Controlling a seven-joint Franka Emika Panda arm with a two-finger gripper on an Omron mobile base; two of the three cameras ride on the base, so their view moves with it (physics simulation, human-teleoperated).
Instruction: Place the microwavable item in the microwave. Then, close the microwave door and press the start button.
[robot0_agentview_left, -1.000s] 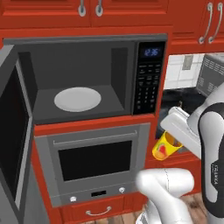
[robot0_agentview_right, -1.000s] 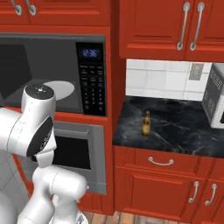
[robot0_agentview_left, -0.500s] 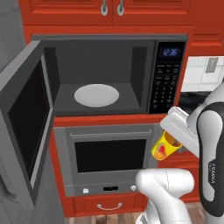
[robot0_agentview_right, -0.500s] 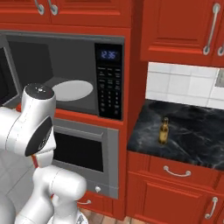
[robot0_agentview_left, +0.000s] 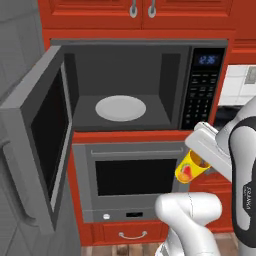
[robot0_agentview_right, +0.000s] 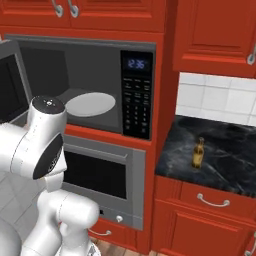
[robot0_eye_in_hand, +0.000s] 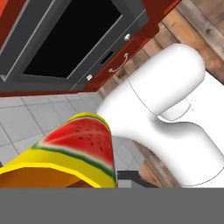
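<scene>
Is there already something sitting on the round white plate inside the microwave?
No, the round white turntable plate inside the wide grey microwave lies bare, while the small yellow tapered cup is outside, lower right.

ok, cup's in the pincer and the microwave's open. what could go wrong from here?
1. The yellow cup hangs tilted, low beside the oven, under the microwave cavity; lifting it in could clip the red ledge or the keypad panel.
2. Set off-centre on the turntable plate, it might tip.
3. The microwave door stands wide open far left, a long swing for the arm to close.
</scene>
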